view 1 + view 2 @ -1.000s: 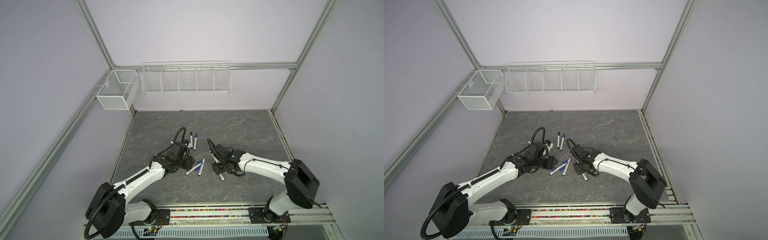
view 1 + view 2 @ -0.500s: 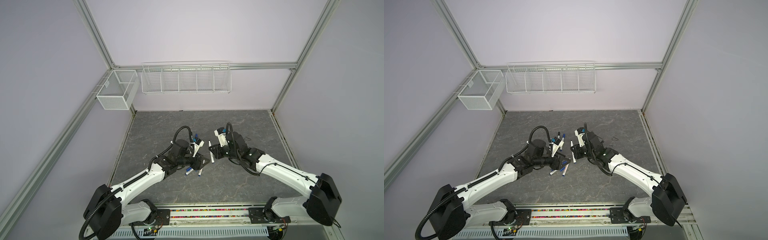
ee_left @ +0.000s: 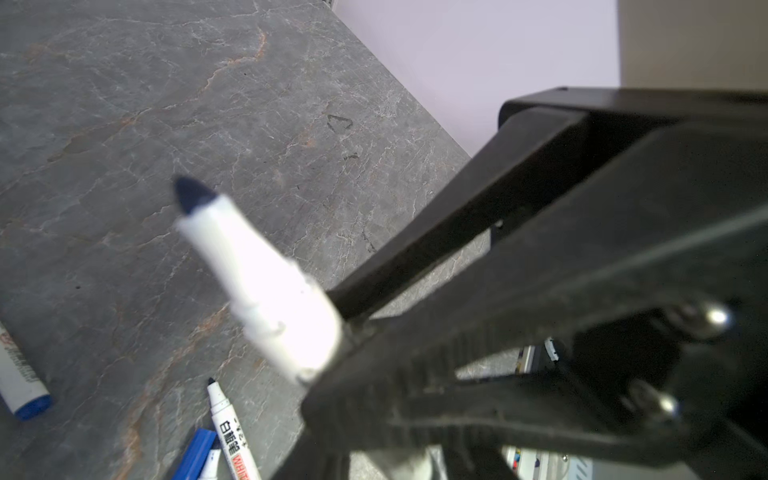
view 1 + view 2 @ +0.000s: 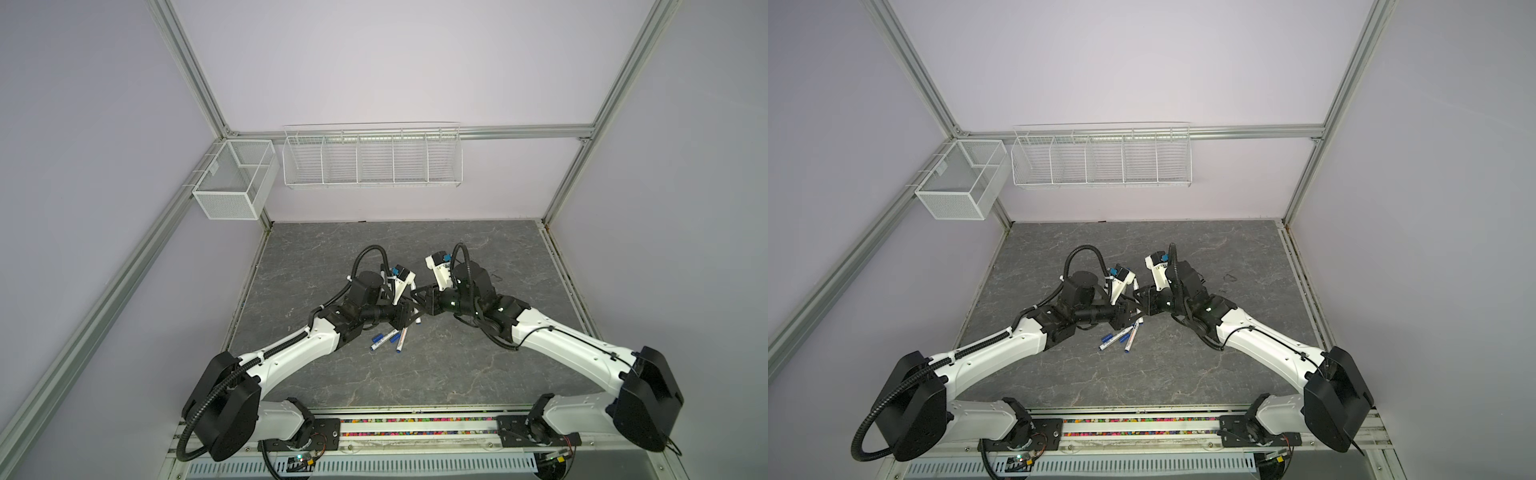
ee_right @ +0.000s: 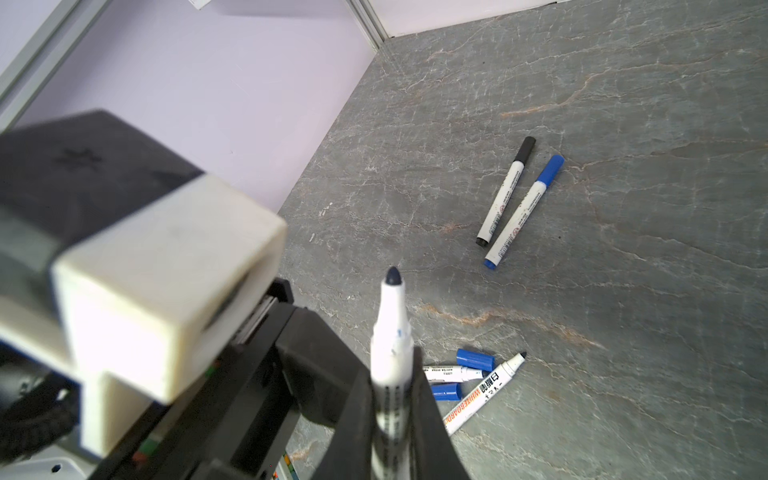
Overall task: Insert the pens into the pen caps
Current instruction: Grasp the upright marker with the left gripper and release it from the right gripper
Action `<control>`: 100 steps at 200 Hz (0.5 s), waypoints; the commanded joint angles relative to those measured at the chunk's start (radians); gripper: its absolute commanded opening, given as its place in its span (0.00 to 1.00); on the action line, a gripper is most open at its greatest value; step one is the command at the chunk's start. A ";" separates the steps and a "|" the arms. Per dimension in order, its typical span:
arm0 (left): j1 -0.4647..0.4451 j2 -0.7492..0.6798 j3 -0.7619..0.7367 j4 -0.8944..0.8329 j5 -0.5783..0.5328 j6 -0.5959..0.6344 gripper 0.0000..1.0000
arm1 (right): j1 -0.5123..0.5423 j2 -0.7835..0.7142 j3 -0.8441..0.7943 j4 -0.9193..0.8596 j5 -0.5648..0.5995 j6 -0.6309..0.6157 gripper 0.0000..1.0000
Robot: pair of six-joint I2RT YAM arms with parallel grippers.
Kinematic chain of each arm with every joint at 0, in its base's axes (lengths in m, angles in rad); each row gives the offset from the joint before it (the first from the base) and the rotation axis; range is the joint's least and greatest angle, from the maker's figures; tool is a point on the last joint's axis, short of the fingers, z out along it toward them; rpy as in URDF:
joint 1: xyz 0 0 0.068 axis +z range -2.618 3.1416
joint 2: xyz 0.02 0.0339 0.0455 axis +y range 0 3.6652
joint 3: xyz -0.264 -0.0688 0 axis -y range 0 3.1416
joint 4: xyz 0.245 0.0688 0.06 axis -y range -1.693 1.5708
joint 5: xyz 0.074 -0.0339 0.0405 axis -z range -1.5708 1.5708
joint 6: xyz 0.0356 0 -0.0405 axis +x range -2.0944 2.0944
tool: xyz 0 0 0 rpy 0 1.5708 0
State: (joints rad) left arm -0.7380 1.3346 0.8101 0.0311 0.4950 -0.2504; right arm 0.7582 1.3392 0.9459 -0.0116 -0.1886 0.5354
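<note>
Two grippers nose to nose over the middle of the grey table [image 4: 457,374].
Here the right gripper [image 5: 391,371] is clamped on an uncapped pen [image 5: 388,324], long axis in line with the fingers, dark nib leading toward the left gripper [image 4: 408,319], whose grip I cannot tell. Below lie loose pens [image 5: 482,390] with blue caps [image 5: 476,359]; two capped pens [image 5: 505,191] lie side by side, apart.

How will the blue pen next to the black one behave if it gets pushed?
The blue pen is a round, slim barrel lying flat on the table, so a sideways push would probably roll it. The black pen beside it might block rolling that way. It looks rigid and likely light.
</note>
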 commanded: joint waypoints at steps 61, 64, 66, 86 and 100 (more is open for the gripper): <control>0.000 -0.092 -0.045 0.018 -0.130 -0.009 0.00 | -0.051 -0.027 -0.039 -0.026 -0.044 0.021 0.17; 0.000 -0.096 -0.048 0.017 -0.141 -0.013 0.00 | -0.051 -0.020 -0.029 -0.044 -0.045 0.014 0.20; 0.000 -0.100 -0.050 0.015 -0.150 -0.015 0.00 | -0.051 -0.015 -0.023 -0.057 -0.045 0.010 0.23; 0.003 -0.130 -0.079 -0.010 -0.331 -0.070 0.00 | -0.036 0.036 0.035 -0.180 -0.014 -0.051 0.42; 0.015 -0.149 -0.081 -0.077 -0.501 -0.132 0.00 | -0.018 0.081 0.078 -0.264 0.025 -0.093 0.47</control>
State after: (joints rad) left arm -0.7414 1.2339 0.7456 0.0181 0.2813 -0.2947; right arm 0.7307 1.3510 0.9699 -0.0818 -0.2394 0.5121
